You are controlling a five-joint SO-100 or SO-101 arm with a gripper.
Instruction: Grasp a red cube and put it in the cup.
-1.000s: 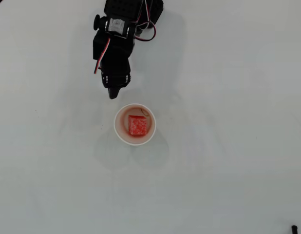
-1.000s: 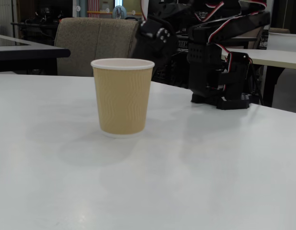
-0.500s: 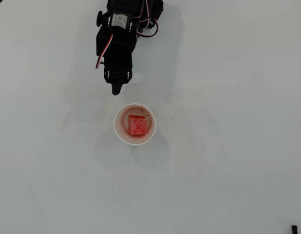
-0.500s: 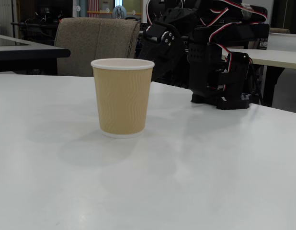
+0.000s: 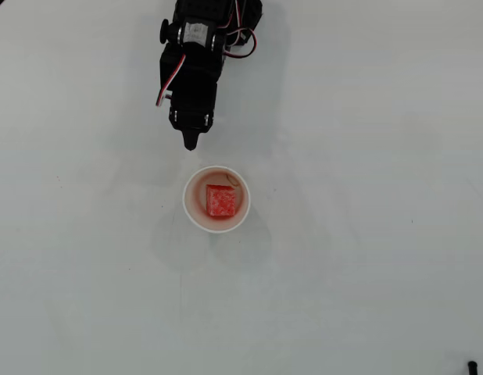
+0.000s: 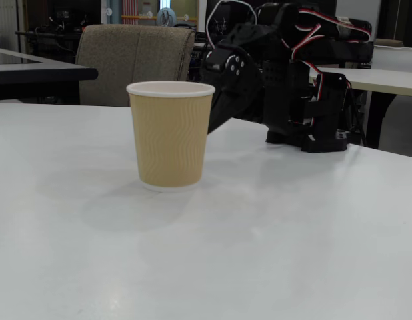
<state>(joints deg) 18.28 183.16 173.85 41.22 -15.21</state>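
Now the red cube (image 5: 220, 201) lies at the bottom of the cup (image 5: 190, 205), seen from overhead against the cream inside, a little toward the right wall in that view. The cup stands upright on the white desk (image 5: 366, 258); in the fixed view its outside is tan and ribbed (image 6: 171, 137), with a white rolled rim, and the cube is hidden by the wall.

The arm (image 5: 196, 55) is folded back low near the top edge of the overhead view, its black body with red and white wires bunched over the base. The jaws (image 5: 191, 143) point down toward the cup and appear drawn together into a single tip, holding nothing, just short of the rim and clear of it. In the fixed view the arm (image 6: 286, 73) crouches behind and to the right of the cup, the jaw tip hidden behind the cup's wall.
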